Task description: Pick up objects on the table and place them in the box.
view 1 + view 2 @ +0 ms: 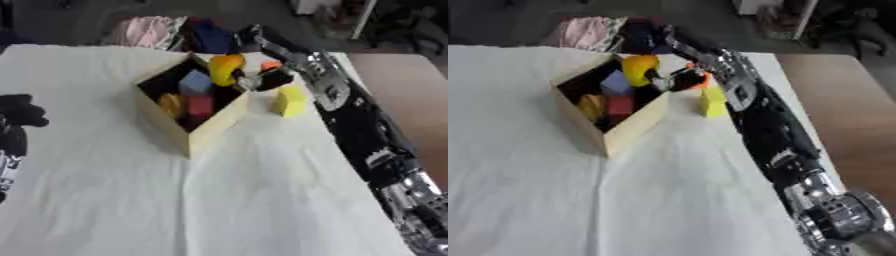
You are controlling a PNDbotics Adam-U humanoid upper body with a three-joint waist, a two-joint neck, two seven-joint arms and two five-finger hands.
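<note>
Box (pixel 197 135) near the bench's (pixel 262 200) far edge, blocks (pixel 197 95) inside; one block (pixel 290 101) just right of it.

A makeshift test space, likely a lab or workroom. The table (pixel 105 200) is draped in a wrinkled white cloth. Past its far edge, bundled pink and dark blue fabrics (pixel 175 32) lie on a dark floor. A brown surface (pixel 859 100) sits right.

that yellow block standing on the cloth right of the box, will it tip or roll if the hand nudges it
The yellow block is a cube sitting on a flat face, so it probably slides rather than tips. Flat faces suggest no rolling. The wrinkled white cloth may drag under it.
</note>
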